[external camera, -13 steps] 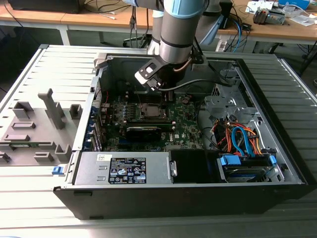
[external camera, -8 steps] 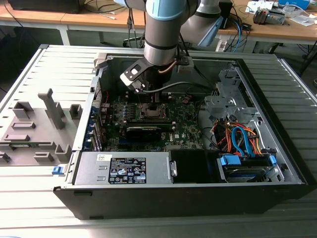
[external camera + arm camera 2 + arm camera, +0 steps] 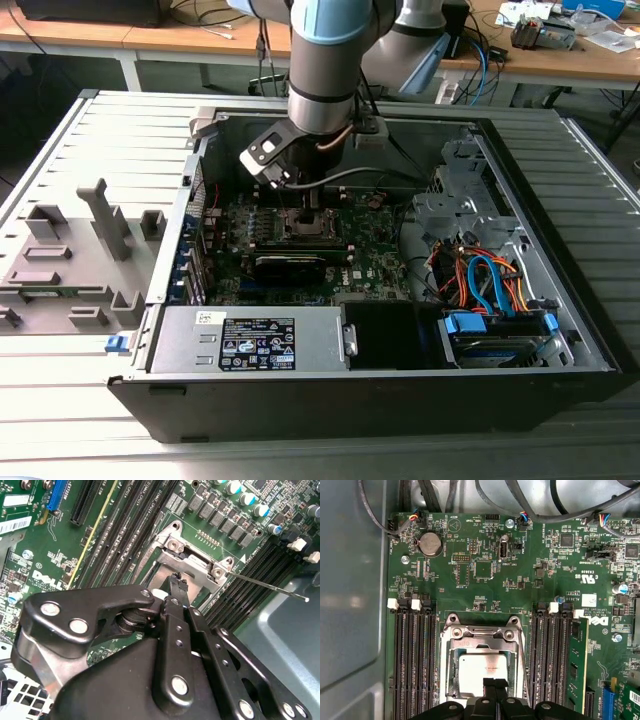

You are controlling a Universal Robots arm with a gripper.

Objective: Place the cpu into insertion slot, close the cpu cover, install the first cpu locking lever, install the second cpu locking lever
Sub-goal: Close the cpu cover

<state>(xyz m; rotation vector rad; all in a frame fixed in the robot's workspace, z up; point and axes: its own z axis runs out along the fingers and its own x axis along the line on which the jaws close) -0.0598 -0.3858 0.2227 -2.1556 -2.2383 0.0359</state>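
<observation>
Gripper (image 3: pixel 495 684) fingers pressed together, nothing between them. Tips sit over the near edge of the cpu (image 3: pixel 481 666); contact cannot be told. In the second wrist view the closed tips (image 3: pixel 177 582) point down at the socket middle.

Cpu lies flat in the socket, pale metal top up. Cover (image 3: pixel 480 642) is down around it, chip showing through the square opening. A thin lever (image 3: pixel 265 586) sticks out free from a socket corner, over the memory slots towards the case wall.

Writing: white sticker (image 3: pixel 588 600) on the motherboard (image 3: pixel 485 570), white print scattered over the board, faint marking on the chip top. Large label (image 3: pixel 258 338) on the power supply.

Surroundings: black memory slots (image 3: pixel 412 660) on both sides of the socket, one green memory stick (image 3: pixel 576 665) seated. Coin cell (image 3: pixel 430 544) near the board edge. Orange and blue cables (image 3: pixel 485 280) bundled at the exterior view's right. The arm reaches straight down into the open case (image 3: pixel 350 405).
</observation>
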